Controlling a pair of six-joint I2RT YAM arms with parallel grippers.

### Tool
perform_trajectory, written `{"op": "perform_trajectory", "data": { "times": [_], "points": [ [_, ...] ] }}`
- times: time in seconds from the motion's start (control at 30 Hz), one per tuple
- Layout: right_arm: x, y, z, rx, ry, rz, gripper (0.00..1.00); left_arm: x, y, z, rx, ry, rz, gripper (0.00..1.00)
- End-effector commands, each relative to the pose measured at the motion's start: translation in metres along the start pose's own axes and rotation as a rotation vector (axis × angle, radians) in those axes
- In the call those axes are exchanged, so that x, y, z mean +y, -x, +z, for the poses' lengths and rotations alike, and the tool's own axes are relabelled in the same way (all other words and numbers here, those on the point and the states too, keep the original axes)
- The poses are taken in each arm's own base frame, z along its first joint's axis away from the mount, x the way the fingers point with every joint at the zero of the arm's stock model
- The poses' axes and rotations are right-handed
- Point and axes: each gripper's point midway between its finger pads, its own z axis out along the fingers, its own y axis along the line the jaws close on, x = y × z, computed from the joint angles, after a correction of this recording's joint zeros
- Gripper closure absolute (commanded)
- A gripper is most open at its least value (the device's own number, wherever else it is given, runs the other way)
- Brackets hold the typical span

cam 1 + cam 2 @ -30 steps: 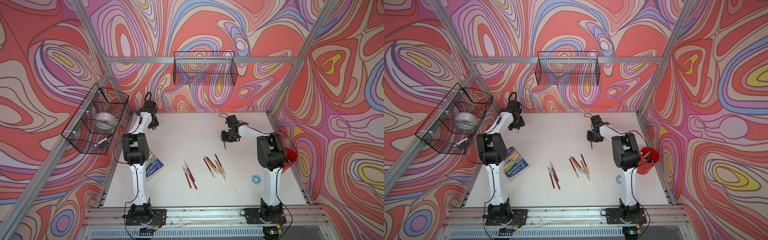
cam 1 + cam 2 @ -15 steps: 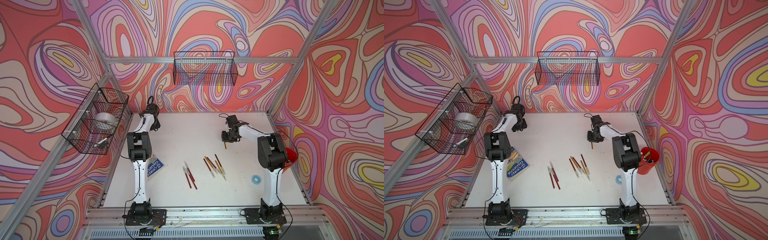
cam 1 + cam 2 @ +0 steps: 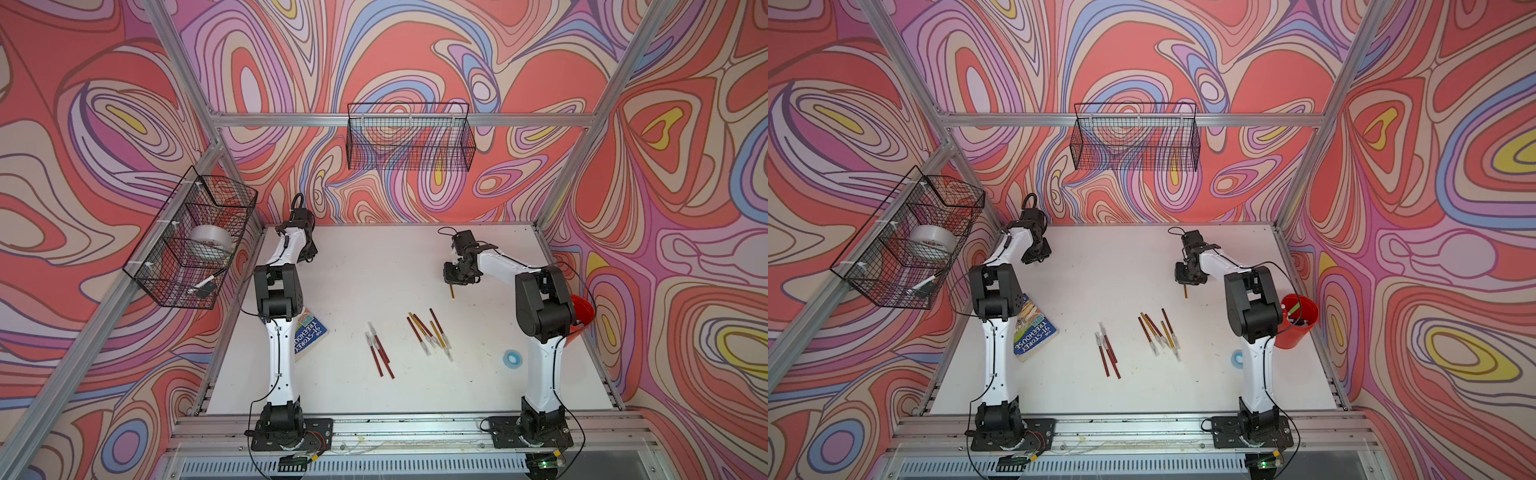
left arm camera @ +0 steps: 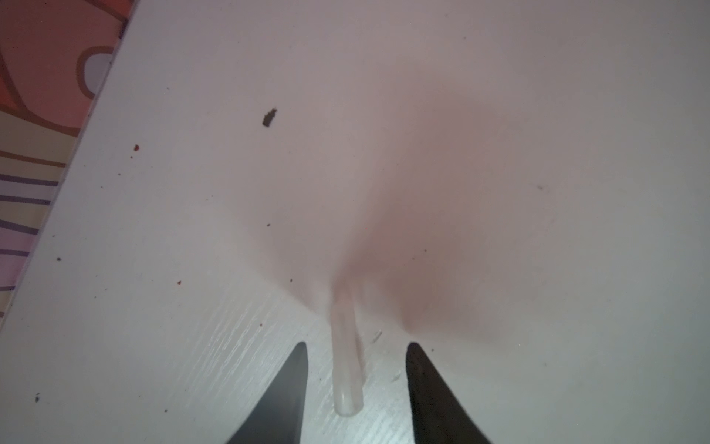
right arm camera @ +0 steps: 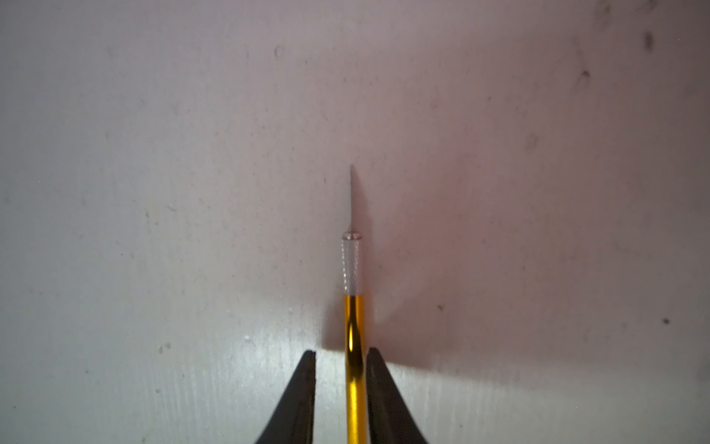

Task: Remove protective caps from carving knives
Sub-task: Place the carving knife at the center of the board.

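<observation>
– So, where is the left end effector [image 3: 306,254]?
– Way over at the far left corner of the tabletop [image 3: 374,266], close to the wall. In the left wrist view its two fingers [image 4: 288,388] stand apart. A small see-through cap [image 4: 347,369] sits between them, with a gap on each side. Neither finger touches it.
– Is the cap lying down?
– I cannot tell. One end of it is blurry.
– And the right end effector [image 5: 342,351]?
– It is on the far right side of the tabletop. It is partly open around a yellow knife [image 5: 354,319]. The thin grey blade [image 5: 352,196] is bare. In both top views the handle end pokes out toward the near side.
– Where are the other knives?
– They lie flat in the middle of the tabletop, on the near side. The red knives [image 3: 384,359] are a little bunch on the left, with whitish caps [image 3: 369,337] on their far ends. The mixed bunch [image 3: 426,330] of red and yellow ones is just to the right, with caps on the near ends. Both bunches are well apart from the end effectors.
– What else is there?
– A book [image 3: 311,336] lies by the left arm. A blue tape ring [image 3: 512,358] lies near the right arm. A red cup [image 3: 584,320] stands at the right edge.
</observation>
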Motion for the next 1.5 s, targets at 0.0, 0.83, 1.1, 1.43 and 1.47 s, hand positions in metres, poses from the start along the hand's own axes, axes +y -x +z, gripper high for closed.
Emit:
{"op": "perform_trajectory", "data": {
  "times": [0.0, 0.83, 1.1, 1.43, 1.47],
  "points": [
    [-0.001, 0.004, -0.01, -0.019, -0.006, -0.005, 0.74, 0.016, -0.009, 0.008, 0.047, 0.045, -0.009, 0.52],
    [-0.001, 0.002, -0.006, -0.014, -0.003, 0.012, 0.74, 0.021, -0.036, 0.009, 0.105, -0.028, -0.026, 0.94],
    [0.003, 0.001, -0.003, -0.008, 0.023, 0.016, 0.74, 0.003, -0.053, -0.023, 0.115, -0.117, -0.001, 0.94],
    [0.002, -0.004, -0.003, -0.005, 0.025, 0.016, 0.74, -0.022, -0.072, -0.039, 0.109, -0.107, 0.085, 0.89],
    [0.002, -0.004, -0.003, -0.006, 0.024, 0.015, 0.74, -0.023, -0.072, -0.039, 0.111, -0.107, 0.087, 0.88]
  ]
}}
